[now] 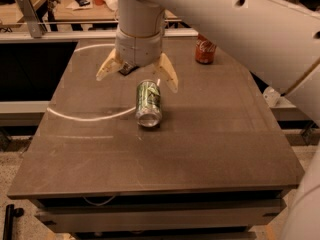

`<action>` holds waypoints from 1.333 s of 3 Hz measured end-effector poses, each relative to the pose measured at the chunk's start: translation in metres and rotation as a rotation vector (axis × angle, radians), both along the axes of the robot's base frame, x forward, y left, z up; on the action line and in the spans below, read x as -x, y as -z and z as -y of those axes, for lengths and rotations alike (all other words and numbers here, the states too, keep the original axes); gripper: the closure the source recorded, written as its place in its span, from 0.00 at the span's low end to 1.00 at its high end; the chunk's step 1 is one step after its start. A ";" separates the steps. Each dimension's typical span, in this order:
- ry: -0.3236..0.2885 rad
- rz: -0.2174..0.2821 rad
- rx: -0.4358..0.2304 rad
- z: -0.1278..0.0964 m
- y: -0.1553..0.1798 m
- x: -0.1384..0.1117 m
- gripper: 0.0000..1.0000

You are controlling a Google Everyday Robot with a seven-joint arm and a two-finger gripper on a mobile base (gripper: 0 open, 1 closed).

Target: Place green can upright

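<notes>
Table [215, 134], frame centre: green can [149, 103] lies on its side; gripper [137, 80], fingers spread apart, hovers just above it.

Dim warm light, a glare arc [85, 118] on the table [210, 144] beside the gripper [136, 82], jaws spread over the green can [149, 101].

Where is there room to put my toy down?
The front of the table, between the green can and the near edge, is bare. So is the right side in front of the red can. Crowded: the back middle, where the open gripper hangs by the green can.
</notes>
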State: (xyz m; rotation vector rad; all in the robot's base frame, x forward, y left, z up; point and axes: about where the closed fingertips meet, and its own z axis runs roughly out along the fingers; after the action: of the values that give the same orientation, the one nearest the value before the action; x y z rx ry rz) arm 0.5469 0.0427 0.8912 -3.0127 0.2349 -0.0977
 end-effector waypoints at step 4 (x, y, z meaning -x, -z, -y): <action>-0.065 -0.131 0.019 0.005 0.025 0.038 0.00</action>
State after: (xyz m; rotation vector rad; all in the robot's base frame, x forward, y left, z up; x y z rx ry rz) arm 0.5084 0.0377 0.8657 -3.0451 0.1481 0.1049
